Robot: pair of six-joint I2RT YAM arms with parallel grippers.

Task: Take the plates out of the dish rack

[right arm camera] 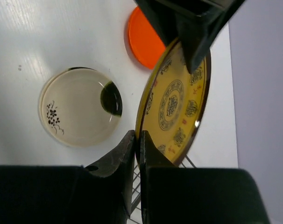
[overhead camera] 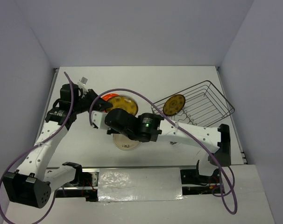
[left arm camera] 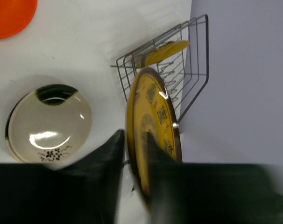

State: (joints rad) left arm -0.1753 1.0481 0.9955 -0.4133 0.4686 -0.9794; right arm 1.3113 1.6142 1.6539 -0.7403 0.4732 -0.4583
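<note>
A dark-rimmed plate with a yellow pattern (right arm camera: 179, 100) is held on edge above the table. My right gripper (right arm camera: 137, 142) is shut on its lower rim. My left gripper (left arm camera: 134, 138) is closing on the opposite rim, and shows at the top of the right wrist view (right arm camera: 194, 32). From above, the held plate (overhead camera: 122, 105) sits between the left gripper (overhead camera: 95, 97) and the right gripper (overhead camera: 99, 115). An orange-red plate (right arm camera: 145, 37) and a cream plate (right arm camera: 78, 107) lie flat on the table. The wire dish rack (overhead camera: 211, 105) at right holds another yellow-patterned plate (overhead camera: 173, 104) upright.
The cream plate (overhead camera: 127, 143) lies partly under my right arm. The orange-red plate (overhead camera: 106, 95) lies behind the held plate. The rack (left arm camera: 190, 70) stands near the right wall. Purple cables loop over both arms.
</note>
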